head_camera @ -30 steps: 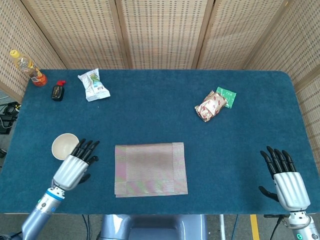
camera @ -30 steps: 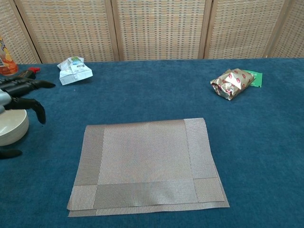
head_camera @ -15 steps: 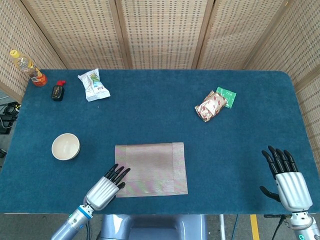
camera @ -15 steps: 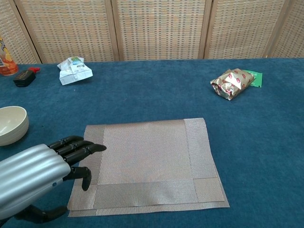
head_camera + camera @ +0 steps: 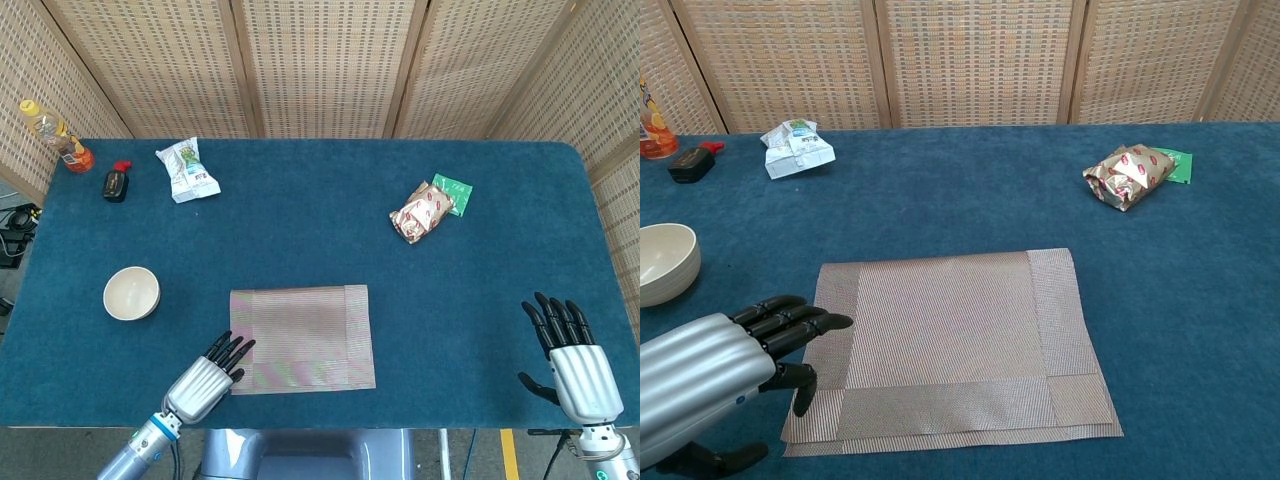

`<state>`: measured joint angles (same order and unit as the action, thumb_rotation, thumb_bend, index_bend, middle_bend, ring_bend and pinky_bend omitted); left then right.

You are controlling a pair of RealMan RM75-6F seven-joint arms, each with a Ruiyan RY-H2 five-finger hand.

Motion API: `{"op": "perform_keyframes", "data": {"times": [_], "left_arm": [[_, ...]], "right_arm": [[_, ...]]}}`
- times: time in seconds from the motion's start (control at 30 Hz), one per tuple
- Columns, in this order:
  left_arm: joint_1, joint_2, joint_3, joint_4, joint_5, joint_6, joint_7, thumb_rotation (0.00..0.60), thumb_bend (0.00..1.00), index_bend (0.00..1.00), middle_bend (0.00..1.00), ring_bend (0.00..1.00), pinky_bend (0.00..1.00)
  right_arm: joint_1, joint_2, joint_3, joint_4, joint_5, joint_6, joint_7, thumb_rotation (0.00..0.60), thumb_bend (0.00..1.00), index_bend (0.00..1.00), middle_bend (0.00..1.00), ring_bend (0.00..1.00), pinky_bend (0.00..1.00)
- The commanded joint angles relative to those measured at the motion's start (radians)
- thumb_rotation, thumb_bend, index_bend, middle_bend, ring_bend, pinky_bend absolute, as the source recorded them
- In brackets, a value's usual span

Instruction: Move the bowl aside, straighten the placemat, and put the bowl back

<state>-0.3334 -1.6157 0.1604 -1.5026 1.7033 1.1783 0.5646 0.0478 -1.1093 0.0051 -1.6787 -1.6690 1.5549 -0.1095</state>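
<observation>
Off to the far left of the fingers, the bowl [image 5: 131,293] sits alone on the blue desk [image 5: 320,200], well apart from the mat [image 5: 302,338] — so the first step looks done, and we're into the straightening. The left hand [image 5: 205,377] hovers at the mat's near-left corner, fingers [image 5: 790,318] stretched forward and close together, holding nothing, tips over the mat's left border in the chest view. Whether they actually touch the weave, I can't tell.

Just right of those fingers, the mat lies almost square to the desk edge, though it seems doubled, with a lower layer peeking out along the near edge. I'd say the next move calls for a flat press on that corner and a small slide or turn to line it up.

Further right, well beyond the mat, lies a foil packet [image 5: 423,211]. At the far right, the right hand [image 5: 572,358] waits near the desk's edge, fingers spread and empty. It could pin the mat's right side, if the left hand's push drags the whole thing.
</observation>
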Motion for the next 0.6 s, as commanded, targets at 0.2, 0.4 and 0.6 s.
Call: {"op": "perform_keyframes", "data": {"times": [0.2,0.4,0.6], "left_arm": [[-0.013,-0.032,-0.022,0.032,-0.020,-0.028,-0.004,0.600,0.34,0.48,0.00,0.00,0.00],[-0.015,-0.039,-0.028,0.041,-0.030,-0.034,-0.009,0.600,0.34,0.49,0.00,0.00,0.00],[-0.015,-0.038,-0.021,0.037,-0.023,-0.029,-0.016,0.600,0.34,0.50,0.00,0.00,0.00]], "right_arm": [[-0.001,0.000,0.001,0.001,0.000,0.003,0.001,0.600,0.02,0.00,0.00,0.00,0.00],[0.001,0.001,0.001,0.001,-0.001,0.000,0.004,0.600,0.02,0.00,0.00,0.00,0.00],[-0.001,0.001,0.001,0.001,0.000,0.002,0.002,0.600,0.02,0.00,0.00,0.00,0.00]]}}
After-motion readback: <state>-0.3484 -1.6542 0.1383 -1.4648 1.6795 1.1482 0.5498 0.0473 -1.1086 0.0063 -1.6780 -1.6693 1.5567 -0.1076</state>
